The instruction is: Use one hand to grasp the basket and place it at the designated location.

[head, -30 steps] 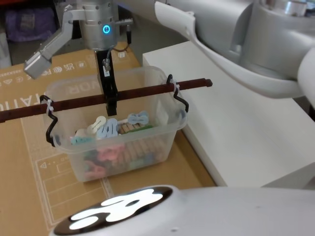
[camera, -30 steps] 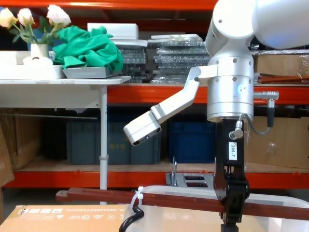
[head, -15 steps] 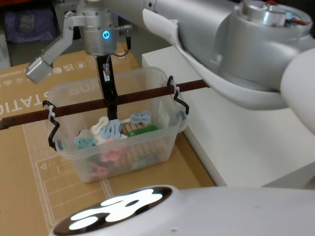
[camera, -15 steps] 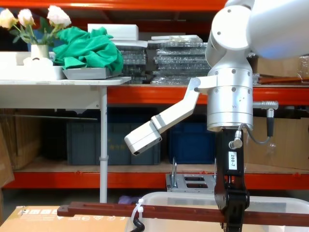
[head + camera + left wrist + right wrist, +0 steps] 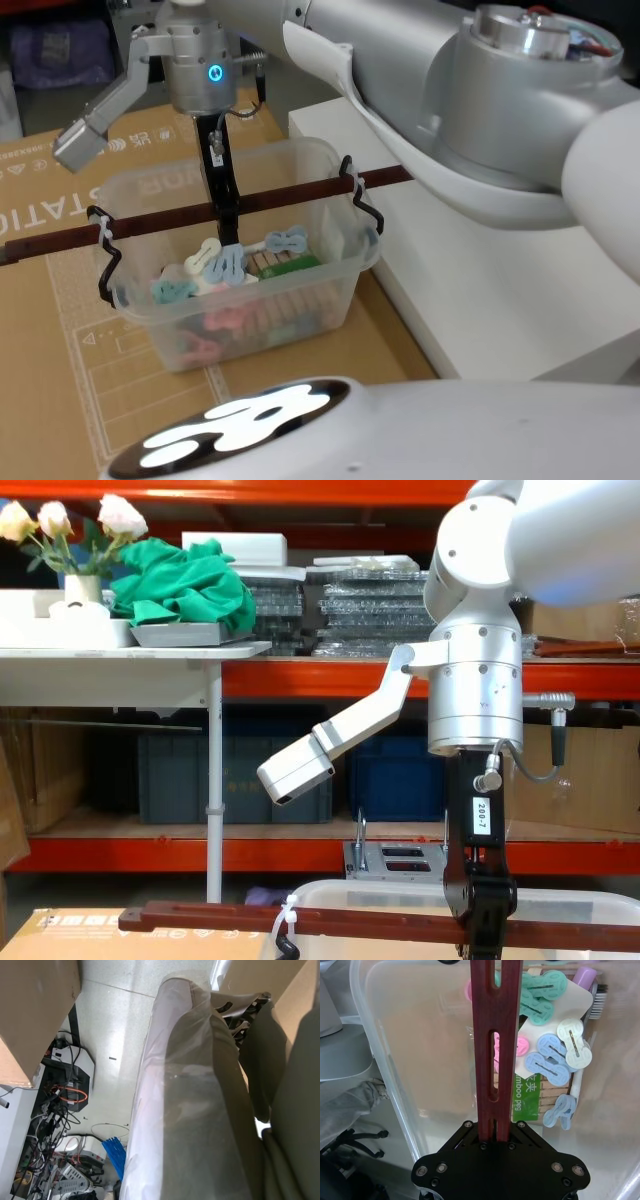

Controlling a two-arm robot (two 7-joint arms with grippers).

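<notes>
The right tool, a black two-finger piece under a silver-grey cylindrical wrist with a glowing blue ring, points straight down into the large translucent whitish plastic basket. Its fingers are pinching the long dark red-brown bar handle near the bar's middle. In the right wrist view the slotted bar runs out from between the black finger bases. In the chest view the tool hangs upright below a white "200-7" label and meets the level bar at the picture's lower edge.

The bar spans the basket's open top and sticks out past both short ends. At each end a black hooked bracket grips the rim, and a white zip tie binds the bar to the bracket on the robot's left.

The basket is over a flat brown cardboard box, just beside the edge of a white table that lies to its right. The bar's right end reaches over that edge. Whether the basket rests on the cardboard or hangs just above it, I cannot tell.

Inside lie pastel plastic clips in blue, white, pink and green, heaped over a pack of wooden pegs with a green label.

Behind, an orange shelf rack holds dark blue crates.
</notes>
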